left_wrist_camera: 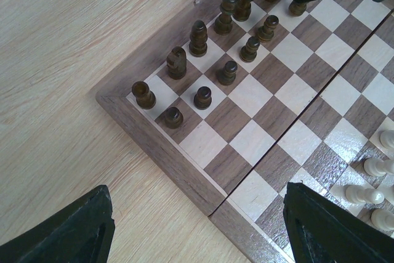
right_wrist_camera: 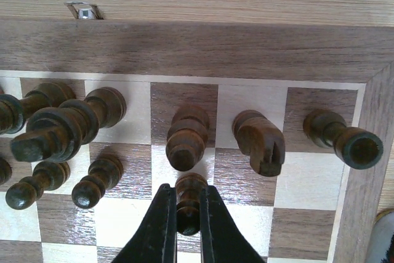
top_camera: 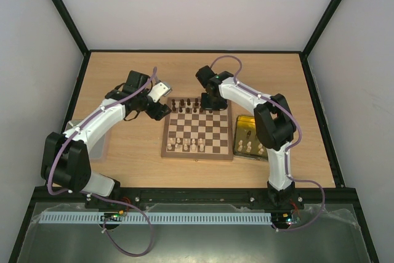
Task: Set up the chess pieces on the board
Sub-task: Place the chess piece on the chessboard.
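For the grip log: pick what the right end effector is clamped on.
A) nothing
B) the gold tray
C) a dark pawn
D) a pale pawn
C: in the right wrist view the right end effector is shut around a small dark pawn.

I have open room over the middle rows of the board [top_camera: 198, 129] and on the bare tabletop [top_camera: 265, 72] beyond its far edge. The dark pieces [top_camera: 184, 104] crowd the board's far rows, close around the right gripper [right_wrist_camera: 187, 192], whose jaws pinch a dark pawn [right_wrist_camera: 188, 214]. Pale pieces [top_camera: 194, 146] line the board's near edge, and the gold tray [top_camera: 241, 121] lies just beside its right edge.
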`<state>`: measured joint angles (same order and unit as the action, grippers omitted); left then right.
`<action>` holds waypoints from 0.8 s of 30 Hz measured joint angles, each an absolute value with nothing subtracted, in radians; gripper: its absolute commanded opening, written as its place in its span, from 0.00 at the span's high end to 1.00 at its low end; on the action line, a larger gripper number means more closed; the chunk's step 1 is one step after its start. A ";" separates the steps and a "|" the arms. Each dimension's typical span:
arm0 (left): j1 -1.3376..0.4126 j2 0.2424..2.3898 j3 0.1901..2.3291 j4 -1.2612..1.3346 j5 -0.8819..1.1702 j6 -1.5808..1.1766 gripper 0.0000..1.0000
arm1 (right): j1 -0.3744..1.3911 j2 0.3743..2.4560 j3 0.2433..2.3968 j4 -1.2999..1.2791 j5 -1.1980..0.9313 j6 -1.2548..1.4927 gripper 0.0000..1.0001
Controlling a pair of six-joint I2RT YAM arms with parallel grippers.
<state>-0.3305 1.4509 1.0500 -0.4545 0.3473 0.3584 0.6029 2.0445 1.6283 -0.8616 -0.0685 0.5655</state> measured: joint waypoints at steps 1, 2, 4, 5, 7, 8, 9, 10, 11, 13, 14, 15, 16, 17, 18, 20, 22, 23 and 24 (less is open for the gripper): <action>-0.330 1.451 1.050 -0.455 0.347 0.358 0.24 | 0.603 2.045 1.628 -0.861 -0.068 0.566 0.96; -0.329 1.451 1.050 -0.455 0.347 0.359 0.24 | 0.603 2.045 1.628 -0.860 -0.068 0.566 0.96; -0.329 1.451 1.050 -0.455 0.347 0.358 0.24 | 0.603 2.045 1.628 -0.856 -0.069 0.567 0.96; -0.329 1.451 1.050 -0.455 0.347 0.358 0.24 | 0.603 2.046 1.629 -0.855 -0.069 0.567 0.96; -0.328 1.451 1.050 -0.455 0.347 0.358 0.24 | 0.603 2.048 1.630 -0.852 -0.070 0.569 0.96; -0.327 1.451 1.050 -0.455 0.347 0.359 0.24 | 0.603 2.050 1.630 -0.851 -0.071 0.569 0.96; -0.327 1.451 1.050 -0.455 0.348 0.359 0.24 | 0.603 2.051 1.630 -0.851 -0.072 0.569 0.96; -0.327 1.451 1.050 -0.455 0.348 0.359 0.24 | 0.603 2.053 1.630 -0.851 -0.072 0.569 0.96; -0.327 1.451 1.050 -0.455 0.347 0.359 0.24 | 0.603 2.054 1.630 -0.851 -0.072 0.569 0.94; -0.326 1.451 1.050 -0.455 0.348 0.359 0.24 | 0.603 2.056 1.630 -0.851 -0.073 0.570 0.90; -0.326 1.451 1.050 -0.455 0.348 0.359 0.24 | 0.603 2.056 1.630 -0.851 -0.073 0.570 0.89; -0.326 1.451 1.050 -0.455 0.348 0.359 0.24 | 0.603 2.056 1.630 -0.851 -0.075 0.569 0.88; -0.326 1.451 1.050 -0.455 0.348 0.359 0.24 | 0.603 2.056 1.630 -0.851 -0.076 0.570 0.87; -0.326 1.451 1.050 -0.455 0.348 0.359 0.24 | 0.603 2.056 1.630 -0.851 -0.077 0.570 0.87; -0.326 1.451 1.050 -0.455 0.348 0.359 0.24 | 0.603 2.056 1.630 -0.851 -0.078 0.570 0.86; -0.326 1.451 1.050 -0.455 0.348 0.359 0.24 | 0.603 2.056 1.630 -0.851 -0.080 0.570 0.85; -0.326 1.451 1.050 -0.455 0.348 0.359 0.24 | 0.603 2.056 1.630 -0.851 -0.081 0.570 0.84; -0.326 1.451 1.050 -0.455 0.348 0.359 0.24 | 0.603 2.056 1.630 -0.851 -0.083 0.570 0.83; -0.326 1.451 1.050 -0.455 0.348 0.359 0.24 | 0.603 2.056 1.630 -0.851 -0.085 0.570 0.83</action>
<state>-0.3264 1.4509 1.0500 -0.4545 0.3481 0.3588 0.6029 2.0556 1.6299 -0.8509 -0.0849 0.5701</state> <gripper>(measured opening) 0.762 0.157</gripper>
